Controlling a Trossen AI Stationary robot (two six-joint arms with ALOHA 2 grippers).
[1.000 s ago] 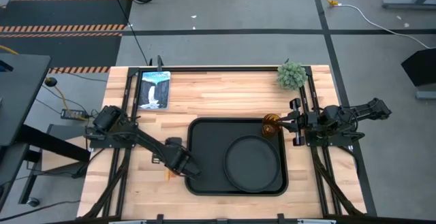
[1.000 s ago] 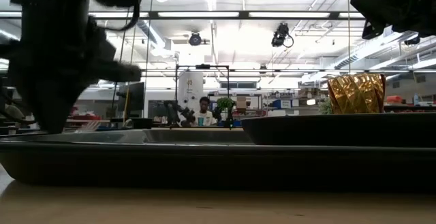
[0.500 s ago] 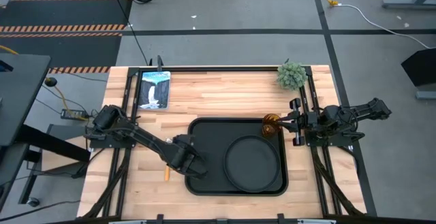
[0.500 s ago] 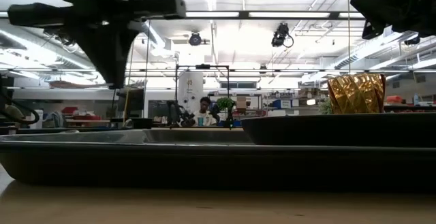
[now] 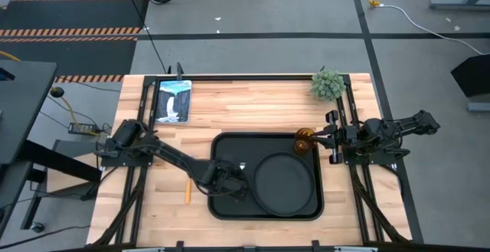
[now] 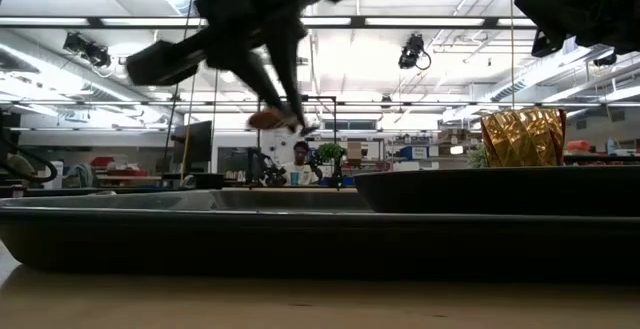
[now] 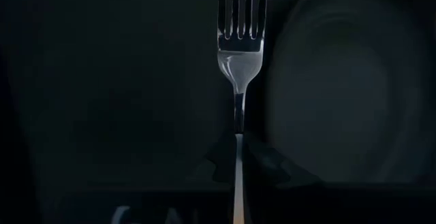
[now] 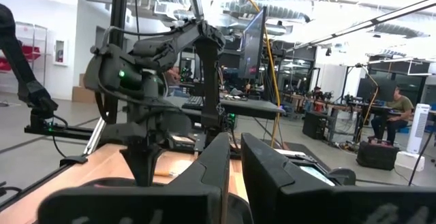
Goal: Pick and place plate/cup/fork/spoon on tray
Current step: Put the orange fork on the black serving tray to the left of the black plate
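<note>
My left gripper [image 5: 233, 177] hangs over the left half of the black rectangular tray [image 5: 223, 146], shut on the fork [image 7: 240, 54], whose silver tines point toward the table's far side. The round black plate [image 5: 285, 183] lies on the tray's right half. The amber cup [image 5: 305, 141] stands at the tray's far right corner. The spoon's orange handle [image 5: 187, 191] lies on the table left of the tray; its bowl does not show. My right gripper [image 5: 334, 139] waits shut just right of the cup, touching nothing. My left gripper pinches the fork between its two fingers at the handle, just behind the metal neck [image 7: 238, 142]. The fork lies across the fingers. It is lifted clear above the tray, held about level.
A small green potted plant [image 5: 328, 85] stands at the table's far right corner. A picture card [image 5: 174, 100] lies at the far left. Bare wood lies between the tray and the far edge.
My left gripper has gone up and toward the table's right edge, from beside the tray's left rim to over the tray's left half, carrying the fork clear of the table. The spoon has stayed on the table.
</note>
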